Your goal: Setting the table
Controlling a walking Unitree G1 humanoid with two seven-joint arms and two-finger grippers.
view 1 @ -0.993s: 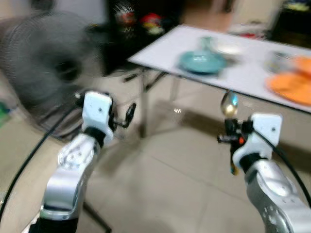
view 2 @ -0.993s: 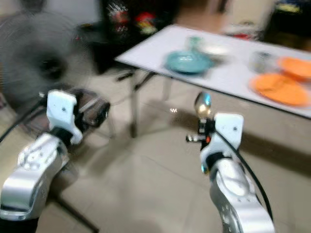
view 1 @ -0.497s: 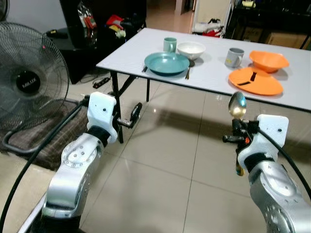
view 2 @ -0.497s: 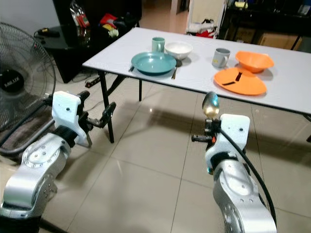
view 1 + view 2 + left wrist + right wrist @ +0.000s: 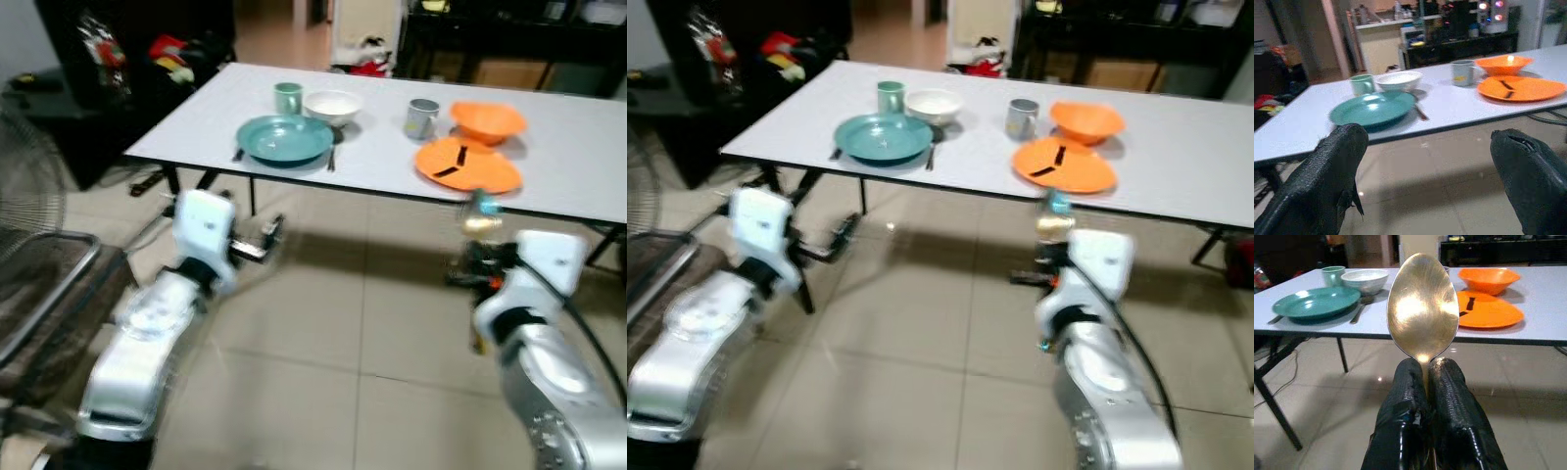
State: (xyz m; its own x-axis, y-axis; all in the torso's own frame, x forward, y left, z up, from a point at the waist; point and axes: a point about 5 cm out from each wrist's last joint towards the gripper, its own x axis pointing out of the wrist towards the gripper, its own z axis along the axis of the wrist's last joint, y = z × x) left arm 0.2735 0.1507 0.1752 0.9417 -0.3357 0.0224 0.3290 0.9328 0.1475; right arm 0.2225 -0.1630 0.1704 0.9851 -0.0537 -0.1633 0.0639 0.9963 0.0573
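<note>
Gold spoon point(image 5: 1422, 308) held upright, bowl up, neck pinched between the closed fingers of the right claw point(image 5: 1427, 369), short of the white surface point(image 5: 1176, 176). On the surface: teal plate point(image 5: 884, 137) with a utensil at each side, green cup point(image 5: 890, 97) and white bowl point(image 5: 933, 104) just behind it; well apart, orange plate point(image 5: 1064, 164) marked with two short black strips, grey mug point(image 5: 1023, 118) and orange bowl point(image 5: 1086, 121) behind it.

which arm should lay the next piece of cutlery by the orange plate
Right. The right claw is shut on the spoon and faces the orange plate. The left claw is open, holds nothing and faces the teal plate.
</note>
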